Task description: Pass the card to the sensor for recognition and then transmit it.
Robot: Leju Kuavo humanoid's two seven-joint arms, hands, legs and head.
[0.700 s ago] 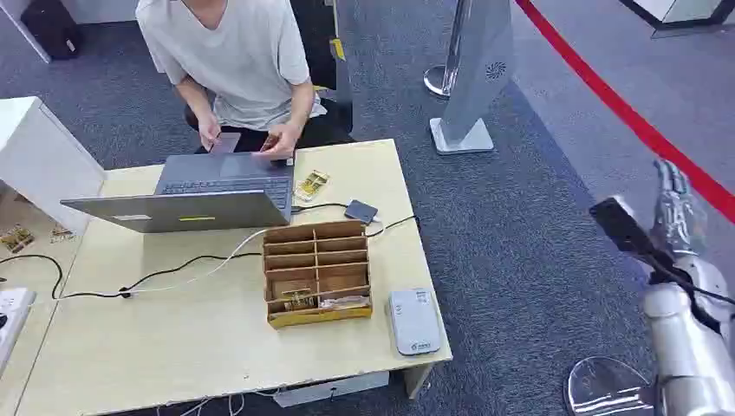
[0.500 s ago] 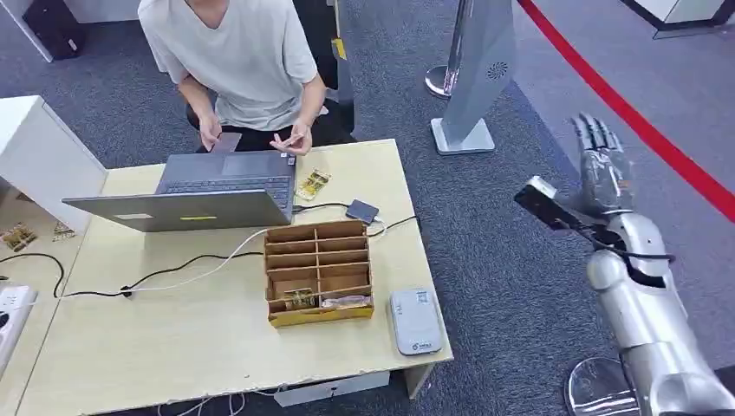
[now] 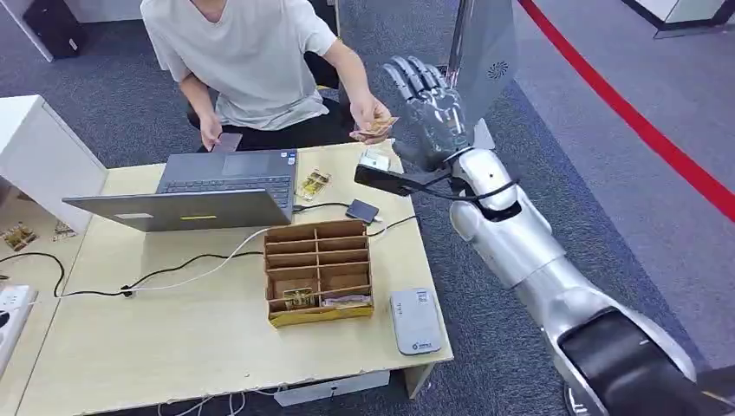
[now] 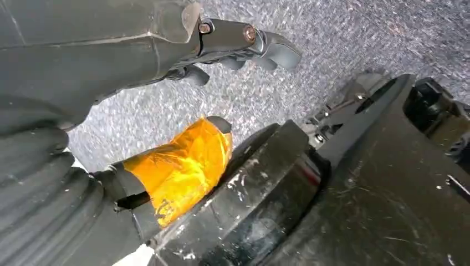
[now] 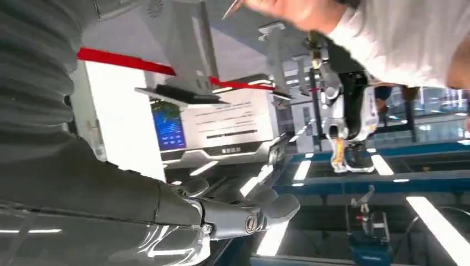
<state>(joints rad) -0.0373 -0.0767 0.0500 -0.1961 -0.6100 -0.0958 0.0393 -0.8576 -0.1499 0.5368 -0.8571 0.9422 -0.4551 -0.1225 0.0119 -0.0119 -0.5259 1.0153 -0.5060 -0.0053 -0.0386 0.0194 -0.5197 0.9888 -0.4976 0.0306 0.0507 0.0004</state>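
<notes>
Grey carpet (image 3: 537,199) runs under a pale wooden table (image 3: 173,347), with a red line (image 3: 624,104) across the floor off to the right. Sitting behind the table is a person (image 3: 251,61) at a laptop (image 3: 208,195). Nearer the front there's a wooden organizer (image 3: 318,270) with a few cards in its lower slots, and a grey sensor (image 3: 413,321) just beside it near the table edge. Right hand (image 3: 429,108) is raised up over the far corner, palm open, fingers spread, holding nothing. Card (image 3: 374,130) is small, thin and tan-ish, pinched in the person's hand (image 3: 368,114), just beside the robot's palm. Left hand (image 4: 221,47) hangs over carpet, fingers extended with nothing in them.
</notes>
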